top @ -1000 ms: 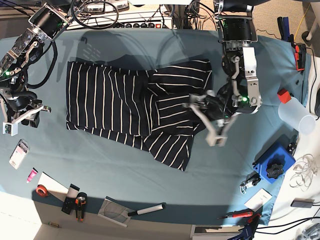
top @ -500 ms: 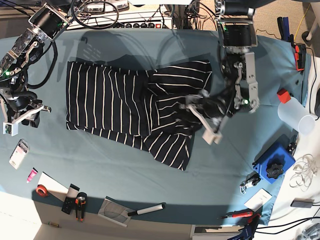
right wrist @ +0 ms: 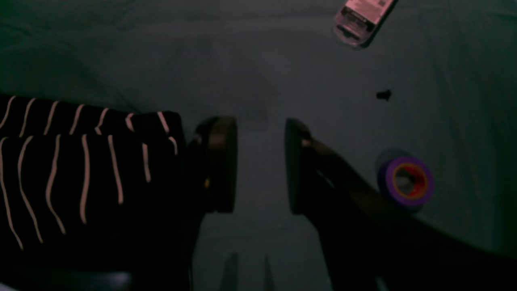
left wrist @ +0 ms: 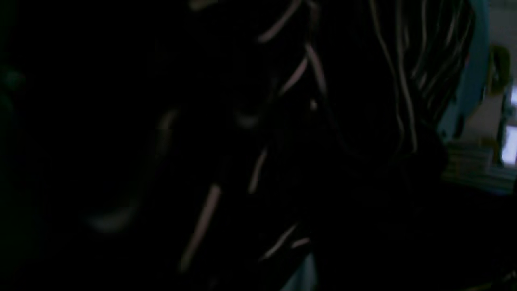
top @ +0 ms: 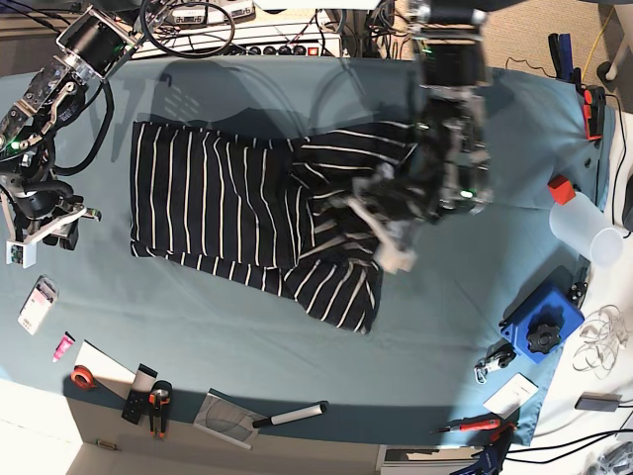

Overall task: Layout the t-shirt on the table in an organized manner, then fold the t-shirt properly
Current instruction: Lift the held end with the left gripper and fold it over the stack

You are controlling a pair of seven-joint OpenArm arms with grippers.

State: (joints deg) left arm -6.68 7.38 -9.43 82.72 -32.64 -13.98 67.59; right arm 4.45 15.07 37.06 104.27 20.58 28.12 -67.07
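Observation:
The dark t-shirt (top: pixel 218 203) with thin white stripes lies on the teal table (top: pixel 198 317), flat on the left and bunched and overlapped on the right. My left gripper (top: pixel 378 230) is over the bunched right part. The closure of its pale fingers (top: pixel 394 257) is unclear. The left wrist view is filled with dark striped cloth (left wrist: pixel 307 81) and shows no fingers. My right gripper (right wrist: pixel 258 165) hovers open over bare table beside the shirt's corner (right wrist: pixel 80 169), with nothing between its pads (right wrist: pixel 220 161).
A purple tape roll (right wrist: pixel 406 182) and a small package (right wrist: pixel 363 16) lie near the right gripper. A blue block (top: pixel 539 327), a clear bottle (top: pixel 584 228) and a red item (top: pixel 562 188) sit at the right edge. Hand tools (top: pixel 158 406) and a marker (top: pixel 292 416) line the front edge.
The left arm has moved left, further over the bunched right part of the shirt, and stays at about the same height. The right arm has not moved.

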